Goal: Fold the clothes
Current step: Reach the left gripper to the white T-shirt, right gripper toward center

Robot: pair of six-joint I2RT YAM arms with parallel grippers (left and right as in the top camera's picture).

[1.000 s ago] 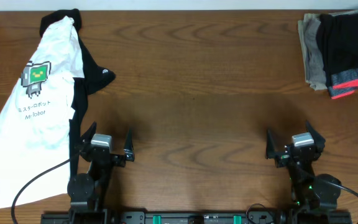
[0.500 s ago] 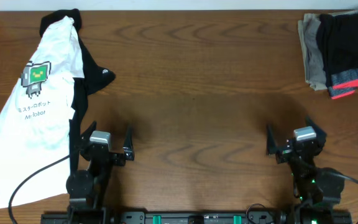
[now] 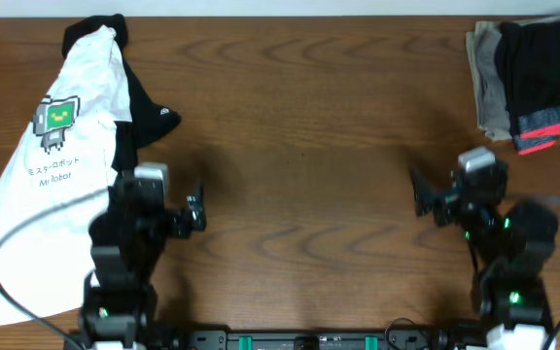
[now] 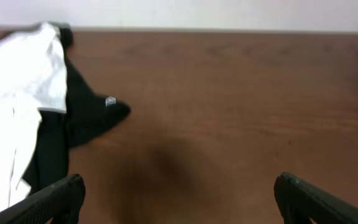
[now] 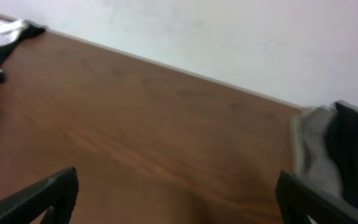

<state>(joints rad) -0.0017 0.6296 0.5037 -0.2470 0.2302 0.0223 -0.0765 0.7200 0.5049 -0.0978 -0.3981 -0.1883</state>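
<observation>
Dark wooden worktop [image 3: 309, 136] under both arms. My left end effector [image 4: 179, 202] hangs released, jaws wide and empty; the right end effector [image 5: 179, 199] likewise. Just left of the left one lies the large white cotton T-shirt with a pixel-robot print [image 3: 52, 165], its long axis running from the far-left corner down the left edge, overlapping a black garment [image 3: 149, 122]. I judge the left arm nearer.
</observation>
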